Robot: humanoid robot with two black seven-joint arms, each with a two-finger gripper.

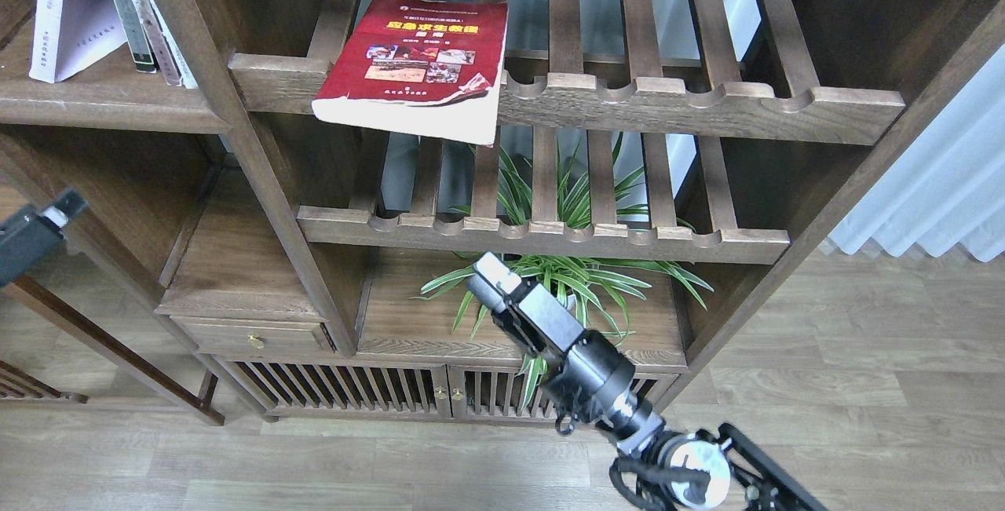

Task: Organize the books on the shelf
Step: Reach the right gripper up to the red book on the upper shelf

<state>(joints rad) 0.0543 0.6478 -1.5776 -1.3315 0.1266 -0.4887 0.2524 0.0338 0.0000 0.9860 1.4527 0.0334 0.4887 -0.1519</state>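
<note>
Nearest to us, our right pincer (493,277) is hanging empty in front of the potted plant (561,275), seen end-on, so we cannot tell whether it is released or clenched. Our left pincer (67,206) is poking in at the left edge, likewise unreadable. Farther up, the red book (416,63) is lying flat on the upper slatted rack (691,99), its near edge hanging over the front rail. We are judging that the pickup is in hand: next we are needing to reach up and grasp that overhanging edge. Farthest left, the shelf (102,95) is carrying upright books (74,12). Wood flooring and pale curtains are framing the room.
</note>
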